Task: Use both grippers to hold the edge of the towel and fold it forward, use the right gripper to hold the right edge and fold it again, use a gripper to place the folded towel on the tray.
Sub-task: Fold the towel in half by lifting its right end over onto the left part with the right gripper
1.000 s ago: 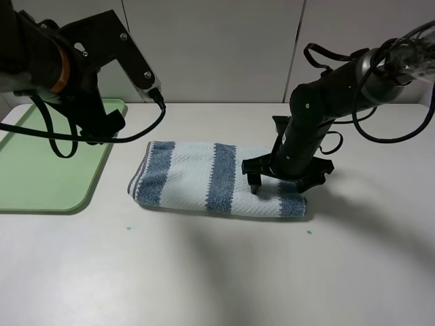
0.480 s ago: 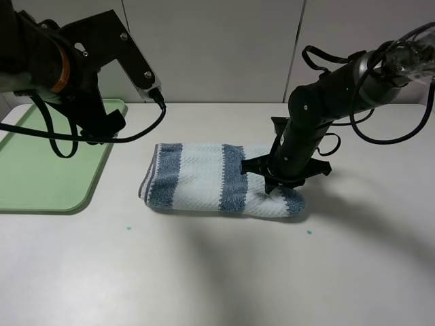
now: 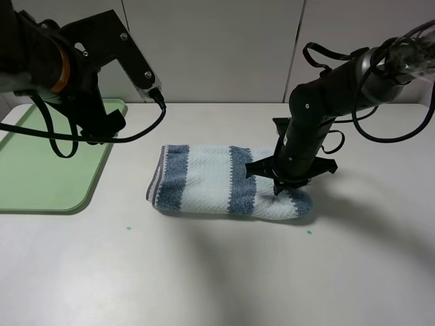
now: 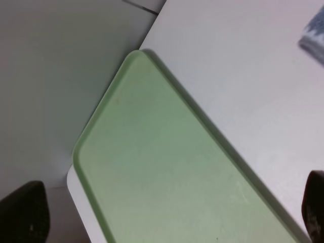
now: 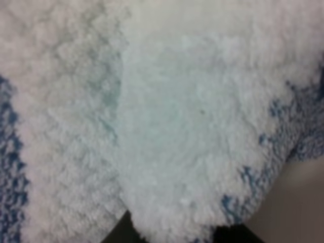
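Nearest to me the white counter (image 3: 217, 272) is bare apart from two small green specks.

Beyond it, at mid-counter, the blue-grey and white striped waffle-cloth towel (image 3: 211, 187) lies as a long folded band, its stripes running near to far. My right gripper (image 3: 280, 189) stands upright on the band's right end, jaws drawn close together and clenched on cloth. The right wrist view shows only bunched pile pressed up against it, so I cannot tell how many layers are caught.

Risks, in my judgement:
- If the pinch has only the upper layer, lifting would peel the first fold open.
- The grip looks to sit slightly inboard of the rounded right edge (image 3: 304, 204), so the free tip could flop and leave an uneven second fold.
- A low sweep to the left would drag the whole band across the counter instead of turning it over.

Far left, the flat pale green plastic tray (image 3: 47, 170) with its low rim holds nothing in its visible part. The towel is well apart from it. My left gripper (image 4: 169, 207) hangs above the tray, spread wide, gripping nothing.
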